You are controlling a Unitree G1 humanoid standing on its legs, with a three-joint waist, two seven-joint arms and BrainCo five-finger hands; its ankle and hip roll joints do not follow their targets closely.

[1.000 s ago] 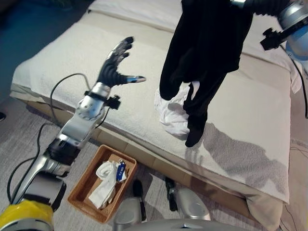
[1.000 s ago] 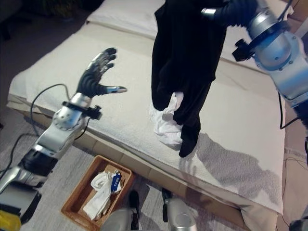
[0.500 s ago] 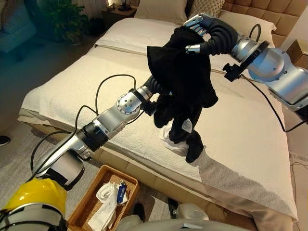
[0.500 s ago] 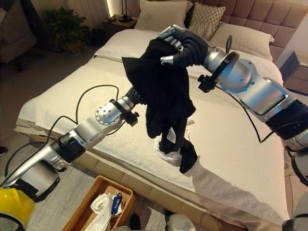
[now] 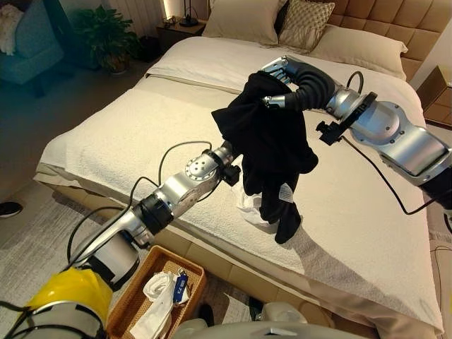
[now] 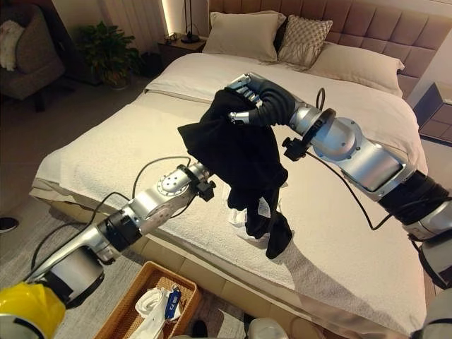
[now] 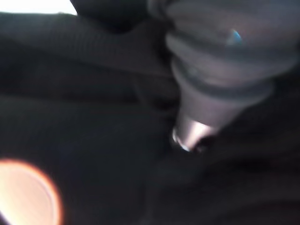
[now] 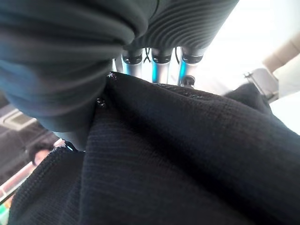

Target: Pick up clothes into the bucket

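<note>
Fingers of the right hand (image 5: 279, 70) are clutching the black garment (image 5: 272, 141) up top; left hand's fingers, buried underneath, can't be judged. Soft, floppy cloth: bunching it should be helping.

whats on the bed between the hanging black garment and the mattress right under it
A crumpled white cloth lies on the bed there, partly hidden behind the black garment held up by the right hand, in the left eye view.

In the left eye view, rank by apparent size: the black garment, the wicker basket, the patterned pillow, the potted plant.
1. Black garment, plainly largest.
2. Wicker basket, partly hidden by the robot.
3. Patterned pillow and potted plant look similar; both are far from the camera, so unranked.
</note>
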